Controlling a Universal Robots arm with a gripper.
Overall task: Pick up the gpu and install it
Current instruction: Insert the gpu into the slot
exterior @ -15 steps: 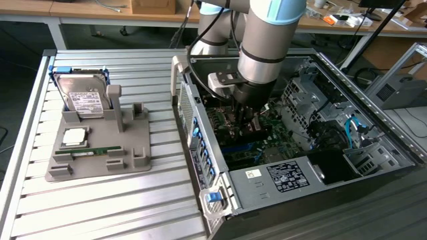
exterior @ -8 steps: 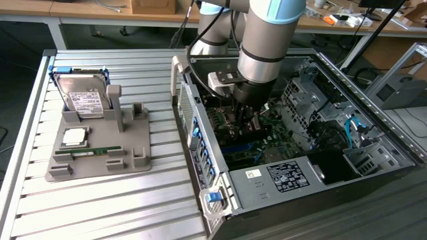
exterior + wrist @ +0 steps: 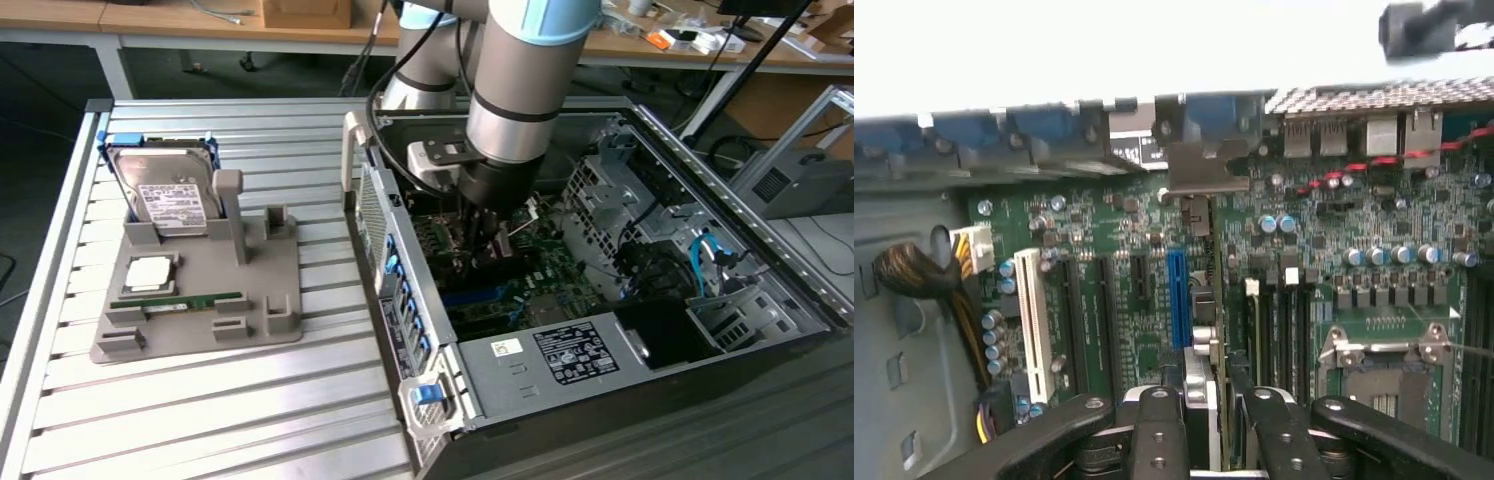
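Exterior view first, and much is hidden: the arm [image 3: 514, 85] plunges straight down into the open computer case [image 3: 747, 330], and its own bulk covers the pincer [image 3: 483, 240] where it works among the boards. From here the fingertips cannot be picked out against the dark interior.

Wrist view fills the gap. The pincer [image 3: 1212, 420] has its two black fingers [image 3: 1159, 430] clamped on the gpu [image 3: 1201, 385], a thin card seen edge-on with a silvery strip, standing upright between them. The card runs away from the camera toward the rear wall of the case, just beside the blue slot [image 3: 1176, 298]. Whether its lower edge is seated in a socket or only hovering above the motherboard [image 3: 1374, 220], I cannot tell; the fingers cut off the near end of the card.

Around it on the board: a white slot [image 3: 1031, 325] further to one side, a bundle of yellow and black cables [image 3: 924, 280] at a white plug, and the metal processor socket frame [image 3: 1384, 350] on the other side. The strip beyond the case is washed out to white.

Back outside, on the slatted worktop [image 3: 200, 410], to the exterior view's left of the case, a grey holder [image 3: 200, 290] carries the hard drive [image 3: 167, 195] standing upright, a processor chip [image 3: 150, 272] lying flat, and the green memory stick [image 3: 194, 300] lying in its groove. Inside the case, a blue cable [image 3: 707, 255] loops by the drive cages, and the power supply [image 3: 577, 352] with its label sits at the near end.
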